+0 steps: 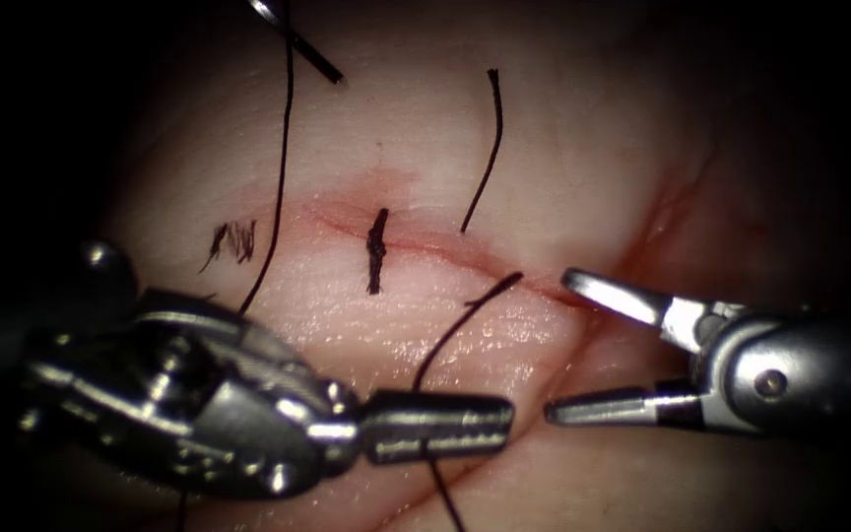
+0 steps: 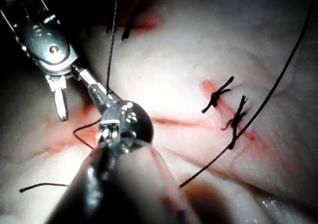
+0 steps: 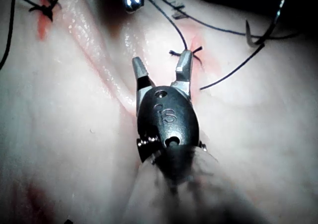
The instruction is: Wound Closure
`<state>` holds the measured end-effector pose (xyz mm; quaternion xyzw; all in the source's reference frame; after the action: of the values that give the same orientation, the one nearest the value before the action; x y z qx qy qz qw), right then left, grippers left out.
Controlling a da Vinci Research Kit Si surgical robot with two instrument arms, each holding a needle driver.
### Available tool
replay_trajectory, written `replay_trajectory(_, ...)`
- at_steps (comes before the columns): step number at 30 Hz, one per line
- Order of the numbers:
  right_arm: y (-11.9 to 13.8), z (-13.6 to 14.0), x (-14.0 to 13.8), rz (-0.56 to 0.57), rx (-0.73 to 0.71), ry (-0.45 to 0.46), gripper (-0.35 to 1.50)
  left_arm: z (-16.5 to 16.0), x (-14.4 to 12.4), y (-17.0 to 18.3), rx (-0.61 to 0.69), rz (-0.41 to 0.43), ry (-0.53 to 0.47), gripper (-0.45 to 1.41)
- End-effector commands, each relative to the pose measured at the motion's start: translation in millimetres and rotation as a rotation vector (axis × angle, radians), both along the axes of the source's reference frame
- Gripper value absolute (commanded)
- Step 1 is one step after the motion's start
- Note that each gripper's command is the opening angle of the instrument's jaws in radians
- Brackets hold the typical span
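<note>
Two pincers: left clenched on thread, right agape and empty, needle far off on tissue.

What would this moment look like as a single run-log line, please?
left tool: shut on thread | right tool: open, holds nothing | needle: lying on tissue, above cut

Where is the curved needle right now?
The needle lies free on the tissue at the top of the endoscope view, left of center, above the cut; neither tool holds it. The thread runs down from it toward the left tool.
</note>
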<state>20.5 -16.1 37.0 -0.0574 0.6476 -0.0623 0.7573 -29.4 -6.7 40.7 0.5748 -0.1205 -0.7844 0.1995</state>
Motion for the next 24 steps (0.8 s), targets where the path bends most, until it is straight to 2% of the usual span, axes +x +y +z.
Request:
replay_trajectory(1, 0.6, 0.2, 1.8, 0.007, -0.037, -0.008, 1.11, 0.0, -0.8, -0.2, -0.001, 0.003, -0.005, -0.45)
replay_trajectory(4, 0.7, 0.3, 2.3, 0.020, -0.063, -0.016, 1.10, -0.3, -1.1, -0.3, 0.001, 0.005, -0.009, -0.45)
replay_trajectory(6, 0.8, -0.1, 2.6, 0.032, -0.085, -0.012, 0.86, -0.2, -1.5, -0.1, 0.006, 0.004, -0.011, -0.45)
replay_trajectory(10, 1.0, -0.7, 3.5, 0.046, -0.118, -0.021, 0.86, -0.2, -1.9, -0.1, 0.017, 0.002, -0.014, -0.45)
replay_trajectory(11, 0.9, -0.7, 3.6, 0.046, -0.119, -0.021, 0.81, -0.1, -1.9, -0.1, 0.017, 0.003, -0.015, -0.45)
replay_trajectory(12, 0.8, -0.6, 3.8, 0.049, -0.121, -0.019, 0.63, -0.1, -1.9, -0.1, 0.022, 0.002, -0.016, -0.45)
replay_trajectory(13, 0.6, -0.6, 3.8, 0.045, -0.128, -0.020, 0.32, -0.1, -1.9, -0.1, 0.022, 0.003, -0.016, -0.45)
replay_trajectory(14, 0.5, -0.6, 3.8, 0.037, -0.129, -0.025, -0.11, -0.1, -1.9, -0.1, 0.022, 0.004, -0.017, -0.45)
replay_trajectory(15, 0.4, -0.5, 3.8, 0.024, -0.135, -0.034, -0.35, -0.1, -1.8, -0.1, 0.022, 0.002, -0.015, -0.45)
replay_trajectory(20, 0.8, 0.6, 3.5, -0.017, -0.143, -0.066, -0.35, -0.2, -1.8, -0.1, 0.037, -0.006, -0.009, -0.45)
replay_trajectory(21, 1.2, 1.1, 3.4, -0.021, -0.142, -0.082, -0.35, -0.2, -2.0, -0.2, 0.072, -0.031, 0.007, 0.22)
replay_trajectory(22, 1.4, 1.4, 3.4, -0.018, -0.142, -0.092, -0.35, -0.1, -2.1, -0.2, 0.068, -0.042, 0.019, 0.49)
replay_trajectory(24, 2.2, 2.3, 3.2, -0.011, -0.139, -0.107, -0.35, -0.1, -2.7, -0.1, 0.061, -0.068, 0.037, 0.81)
